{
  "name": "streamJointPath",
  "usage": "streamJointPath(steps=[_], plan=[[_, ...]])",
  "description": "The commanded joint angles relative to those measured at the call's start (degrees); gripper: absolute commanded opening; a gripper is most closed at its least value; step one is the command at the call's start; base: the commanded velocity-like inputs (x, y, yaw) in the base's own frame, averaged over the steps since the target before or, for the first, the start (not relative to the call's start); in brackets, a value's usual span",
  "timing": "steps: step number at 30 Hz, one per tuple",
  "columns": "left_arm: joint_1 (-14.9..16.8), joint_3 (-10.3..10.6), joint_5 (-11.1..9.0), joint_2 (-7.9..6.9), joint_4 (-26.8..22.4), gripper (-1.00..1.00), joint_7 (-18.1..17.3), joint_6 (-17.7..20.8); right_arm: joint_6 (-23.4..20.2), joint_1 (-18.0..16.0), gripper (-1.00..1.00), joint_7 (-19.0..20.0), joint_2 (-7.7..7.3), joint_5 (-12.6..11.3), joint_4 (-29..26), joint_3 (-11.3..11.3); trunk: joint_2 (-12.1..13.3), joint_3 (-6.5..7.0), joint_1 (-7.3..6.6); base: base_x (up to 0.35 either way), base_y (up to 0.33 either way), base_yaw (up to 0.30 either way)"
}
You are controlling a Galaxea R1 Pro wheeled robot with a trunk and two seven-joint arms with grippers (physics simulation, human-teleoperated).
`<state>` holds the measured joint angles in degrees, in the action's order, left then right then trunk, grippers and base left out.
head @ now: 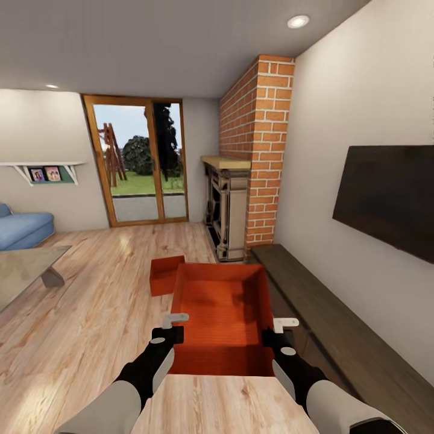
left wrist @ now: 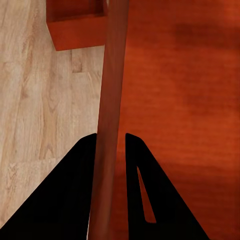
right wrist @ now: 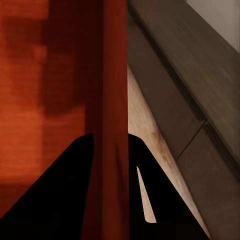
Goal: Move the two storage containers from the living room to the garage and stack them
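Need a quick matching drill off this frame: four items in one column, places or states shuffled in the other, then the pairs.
Things:
1. held container
2. second container
3. left gripper
4. right gripper

Places or states:
A. on the wood-plank floor, near the glass doors side
B. clamped on the wall that faces the long dark cabinet
C. lifted between both arms, open top up
D. clamped on the wall that faces the open floor

Pairs: 1-C, 2-A, 3-D, 4-B

container (head: 220,310): matt, finely ribbed, maybe plastic | floor (head: 96,289): glossy wood planks | fireplace (head: 256,132): rough brick
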<state>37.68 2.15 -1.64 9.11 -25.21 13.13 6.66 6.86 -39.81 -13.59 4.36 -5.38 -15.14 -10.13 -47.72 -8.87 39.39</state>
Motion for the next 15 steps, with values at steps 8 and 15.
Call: streamJointPath(steps=[8, 15], plan=[[0.0, -0.7, -0.6, 0.03, -1.1, -1.0, 0.6, 0.5, 0.1, 0.0, -1.0, 0.1, 0.03, -1.0, 0.1, -0.7, -0.1, 0.64, 0.01, 0.0, 0.0, 0.0], [0.1, -0.7, -0.6, 0.03, -1.1, -1.0, 0.6, 0.5, 0.1, 0.0, -1.0, 0.1, 0.03, -1.0, 0.1, -0.7, -0.1, 1.25, 0.01, 0.0, 0.0, 0.0]])
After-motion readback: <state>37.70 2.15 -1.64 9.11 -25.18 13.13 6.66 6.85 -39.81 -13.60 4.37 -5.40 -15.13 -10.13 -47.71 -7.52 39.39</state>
